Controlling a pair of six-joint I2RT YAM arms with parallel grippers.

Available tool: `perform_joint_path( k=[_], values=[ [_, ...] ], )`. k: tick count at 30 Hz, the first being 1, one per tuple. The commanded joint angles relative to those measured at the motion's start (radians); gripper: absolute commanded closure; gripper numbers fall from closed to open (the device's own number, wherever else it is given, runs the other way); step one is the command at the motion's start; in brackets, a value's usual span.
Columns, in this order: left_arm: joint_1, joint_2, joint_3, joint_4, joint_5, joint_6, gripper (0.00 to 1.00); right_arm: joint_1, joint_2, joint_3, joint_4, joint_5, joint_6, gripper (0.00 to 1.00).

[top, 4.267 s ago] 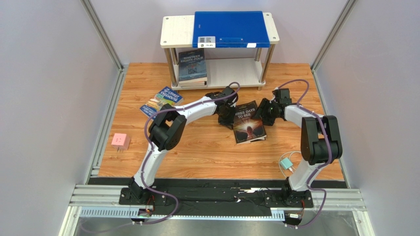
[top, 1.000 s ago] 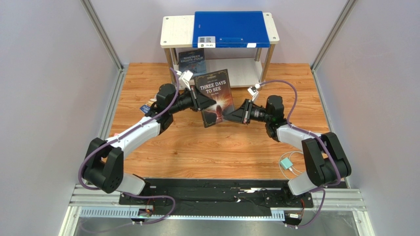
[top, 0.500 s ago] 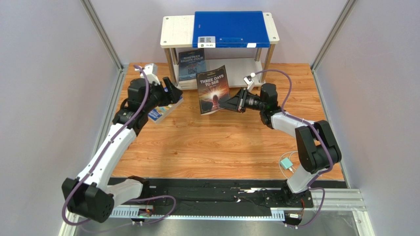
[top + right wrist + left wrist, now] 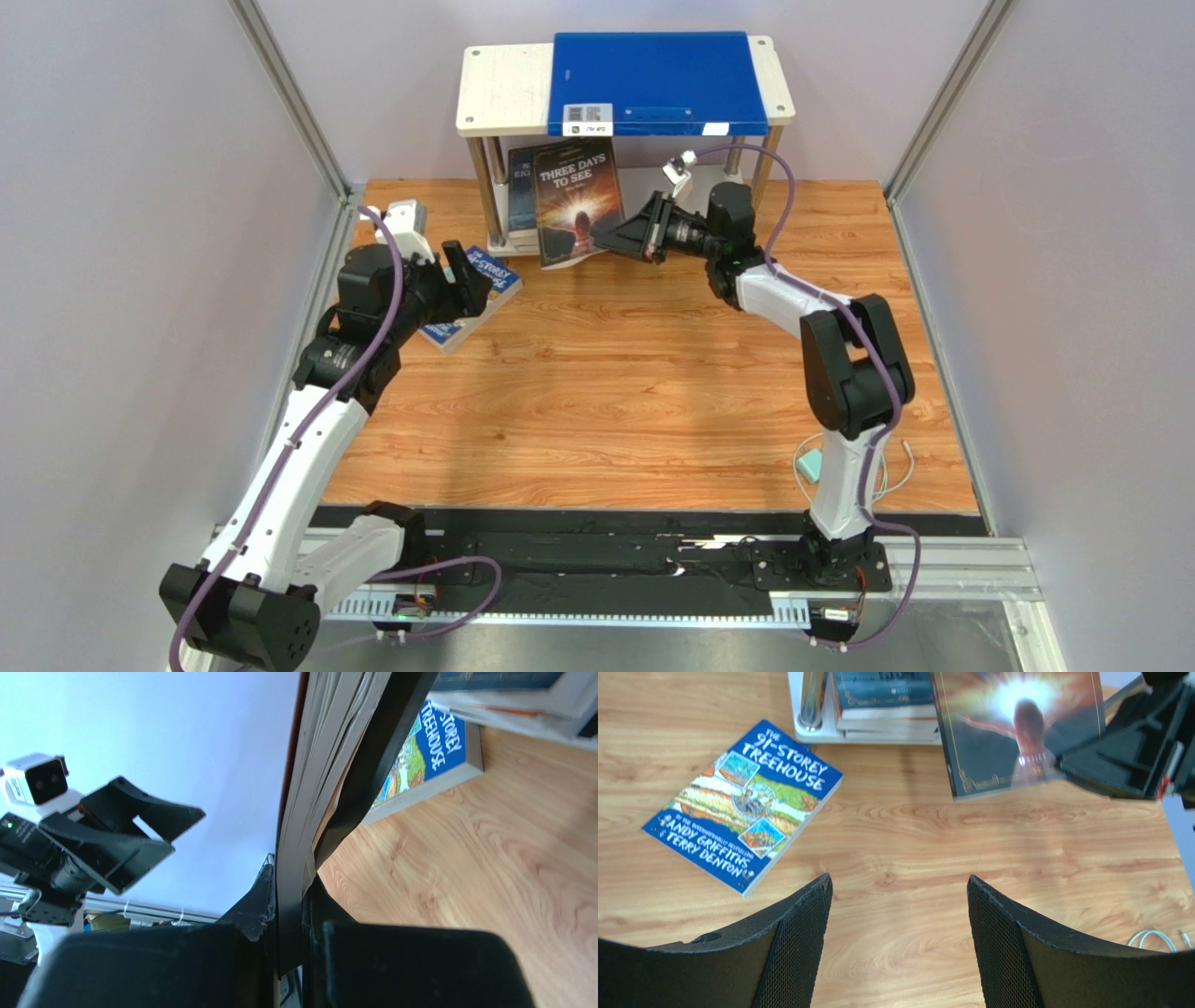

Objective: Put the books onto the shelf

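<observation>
Left gripper [image 4: 470, 270]: released. A second ago it shared the hold on the dark book out in front of the shelf [image 4: 505, 87]. It has since let go and swung off to the shelf's front-left corner. Jaws stand wide with nothing between them, hanging over bare table [image 4: 631, 406].

Blue Treehouse book [image 4: 745, 805]: flat on the table, cover up, just out from the shelf's left front post. Same spot as four seconds ago. It lies ahead and left of the open fingers [image 4: 798, 945], not touching them.

Navy book [image 4: 885, 693]: on top of a small stack on the shelf's lower board, left end. Unmoved.

Blue folder [image 4: 657, 81]: flat on the shelf's top board, right part. Unchanged.

Dark book [image 4: 575, 200]: off the table, cover facing up and forward, tilted. A second ago it hung well out from the shelf; now it is at the front of the lower board, its top part overlapping the navy book in the overhead view. Whether it touches the board, cannot tell.

Right gripper [image 4: 648, 228]: clenched on the dark book's right edge, page block pinched between the fingers [image 4: 372, 749]. It alone carries the book and has moved in close to the shelf front.
</observation>
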Motion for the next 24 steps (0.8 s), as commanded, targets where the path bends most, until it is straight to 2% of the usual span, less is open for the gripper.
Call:
perform_joint_path(
  k=[1, 4, 9, 18, 24],
  values=[
    [0.007, -0.036, -0.019, 0.003, 0.017, 0.007, 0.24, 0.027, 0.097, 0.183, 0.059, 0.021, 0.028, 1.0],
    [0.007, -0.046, -0.03, 0.018, 0.04, 0.007, 0.24, 0.037, 0.163, 0.257, 0.017, 0.042, 0.006, 1.0],
    [0.007, -0.043, -0.053, 0.023, 0.056, 0.001, 0.25, 0.06, 0.274, 0.479, -0.142, 0.079, -0.057, 1.0],
    [0.009, -0.062, -0.08, 0.039, 0.08, -0.002, 0.25, 0.063, 0.485, 0.852, -0.334, 0.156, -0.074, 0.98],
    [0.009, -0.062, -0.091, 0.05, 0.096, -0.008, 0.25, 0.065, 0.579, 0.939, -0.362, 0.179, -0.051, 0.94]
  ],
)
